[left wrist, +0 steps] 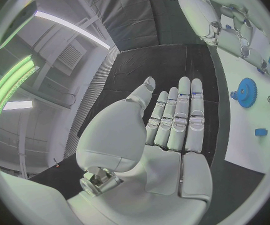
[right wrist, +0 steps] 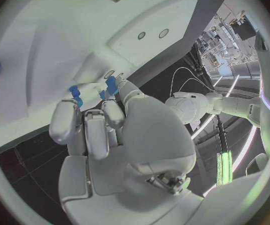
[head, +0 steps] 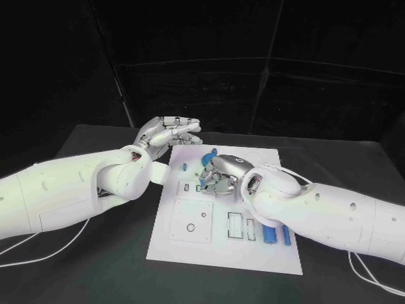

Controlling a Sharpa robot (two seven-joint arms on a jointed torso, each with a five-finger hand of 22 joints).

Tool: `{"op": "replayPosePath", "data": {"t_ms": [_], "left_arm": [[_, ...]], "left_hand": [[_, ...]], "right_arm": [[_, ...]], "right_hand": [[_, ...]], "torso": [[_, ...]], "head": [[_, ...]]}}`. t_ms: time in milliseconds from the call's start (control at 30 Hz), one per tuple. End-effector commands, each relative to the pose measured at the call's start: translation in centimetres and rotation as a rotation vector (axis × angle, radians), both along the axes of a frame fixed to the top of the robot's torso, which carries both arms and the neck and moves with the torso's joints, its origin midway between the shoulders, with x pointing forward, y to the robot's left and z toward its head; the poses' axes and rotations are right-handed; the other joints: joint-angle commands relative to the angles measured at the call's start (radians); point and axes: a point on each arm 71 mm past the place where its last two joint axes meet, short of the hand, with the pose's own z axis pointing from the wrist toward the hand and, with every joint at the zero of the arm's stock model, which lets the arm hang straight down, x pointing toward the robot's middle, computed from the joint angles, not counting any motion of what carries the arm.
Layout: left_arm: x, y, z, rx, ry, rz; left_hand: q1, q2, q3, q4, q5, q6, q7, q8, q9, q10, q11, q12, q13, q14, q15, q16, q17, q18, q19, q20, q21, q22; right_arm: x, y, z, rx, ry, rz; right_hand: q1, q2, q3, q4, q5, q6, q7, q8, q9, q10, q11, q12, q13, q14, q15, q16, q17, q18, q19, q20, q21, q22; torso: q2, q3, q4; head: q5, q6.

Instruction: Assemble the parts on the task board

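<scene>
Black drapes close off the room behind the dark surface (head: 93, 142), and the white task board (head: 223, 250) lies in the middle of it. The right robot hand (head: 219, 176) is down on the board's middle, fingers curled over small blue parts (right wrist: 76, 94) that stand by its fingertips (right wrist: 112, 116); whether it actually grips one I cannot tell. The left robot hand (head: 169, 133) hovers at the board's far left corner, flat, fingers straight and side by side, holding nothing. A blue gear (left wrist: 245, 92) stands on the board near the far edge, and two long blue pieces (head: 277, 235) lie near the front right.

My worry is the crowding. Those fingers sit tight among the small pieces, so a slight slip could tip one or jam it crooked. With nothing pinning the board, a hard push might slide it.
</scene>
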Motion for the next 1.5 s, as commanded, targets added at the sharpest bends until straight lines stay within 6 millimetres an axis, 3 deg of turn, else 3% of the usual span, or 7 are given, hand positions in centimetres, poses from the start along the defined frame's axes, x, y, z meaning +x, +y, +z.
{"op": "replayPosePath", "data": {"t_ms": [33, 600, 1500], "left_arm": [[0.0, -0.2, 0.1, -0.007, -0.006, -0.015], [0.0, -0.2, 0.1, -0.007, -0.005, -0.016], [0.0, -0.2, 0.1, -0.008, -0.004, -0.019]], "left_hand": [[0.000, 0.008, 0.001, -0.002, -0.003, 0.005, 0.001, 0.003, -0.001, 0.006, -0.001, 0.002, 0.000, 0.000, -0.005, 0.005, 0.001, 0.013, 0.007, -0.003, -0.003, -0.002], [-0.001, 0.007, 0.001, -0.002, -0.003, 0.004, 0.002, 0.003, -0.001, 0.006, 0.000, 0.001, 0.000, 0.000, -0.005, 0.005, 0.002, 0.013, 0.007, -0.003, -0.004, -0.002], [-0.003, 0.006, 0.000, -0.001, -0.004, 0.003, 0.004, 0.001, -0.002, 0.005, 0.001, -0.001, 0.000, -0.001, -0.005, 0.005, 0.002, 0.012, 0.007, -0.003, -0.004, -0.002]], "right_arm": [[0.0, 0.1, -0.3, -0.045, -0.003, 0.009], [0.1, 0.1, -1.2, -0.097, 0.018, 0.007], [0.0, 0.0, -1.6, -0.144, 0.032, -0.019]], "right_hand": [[-0.005, 0.004, 0.007, 0.000, 0.004, 0.006, 0.000, 0.002, 0.001, 0.002, 0.001, -0.004, -0.001, 0.062, -0.002, 0.004, 0.055, -0.013, 0.008, -0.002, 0.006, 0.000], [-0.011, -0.002, 0.011, 0.001, 0.005, 0.005, 0.000, 0.001, 0.001, -0.001, 0.001, -0.008, -0.004, 0.062, -0.002, 0.002, 0.051, -0.012, 0.006, -0.002, 0.004, -0.003], [-0.024, -0.022, 0.025, -0.001, 0.016, 0.004, 0.001, -0.001, 0.001, -0.005, 0.002, -0.012, -0.007, 0.060, -0.002, -0.001, 0.046, -0.011, 0.002, -0.001, 0.001, -0.009]], "torso": [[0.000, -0.0007, -0.0002], [0.001, -0.0003, 0.0000], [0.001, 0.0000, -0.0009]], "head": [[0.002, -0.003], [0.003, -0.010], [-0.002, -0.011]]}}
